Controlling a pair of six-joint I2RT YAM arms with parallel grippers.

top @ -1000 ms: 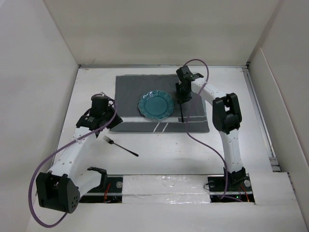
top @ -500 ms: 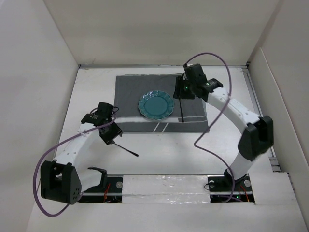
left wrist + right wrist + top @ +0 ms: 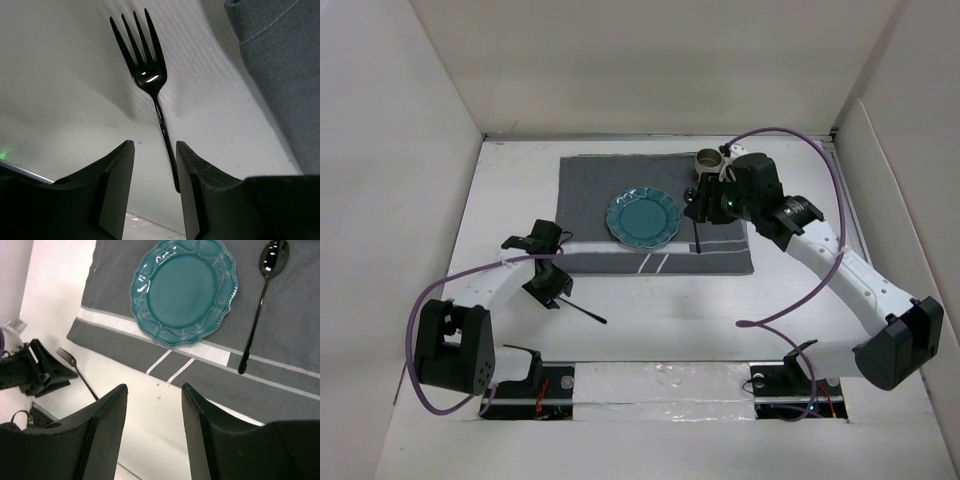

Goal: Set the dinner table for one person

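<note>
The dinner table [image 3: 660, 320] is a white surface bearing a dark grey striped placemat [image 3: 590, 190]. A teal plate [image 3: 643, 218] sits on the placemat, with a black spoon [image 3: 697, 238] lying right of it. A black fork [image 3: 582, 310] lies on the table in front of the placemat's left corner. My left gripper [image 3: 548, 284] is open and low over the fork; in the left wrist view the fork [image 3: 149, 80] has its handle between the fingers [image 3: 117, 180], close to the right one. My right gripper [image 3: 700, 200] is open and empty, raised above the spoon [image 3: 262, 300] and plate [image 3: 184, 292].
A metal cup [image 3: 708, 160] stands at the placemat's far right corner. White walls enclose the table on the left, back and right. A purple cable [image 3: 790, 310] from the right arm hangs over the table's near right part.
My left gripper moved down and toward the fork, now straddling its handle. My right arm drew back to the right and up from the spoon, uncovering the cup.
</note>
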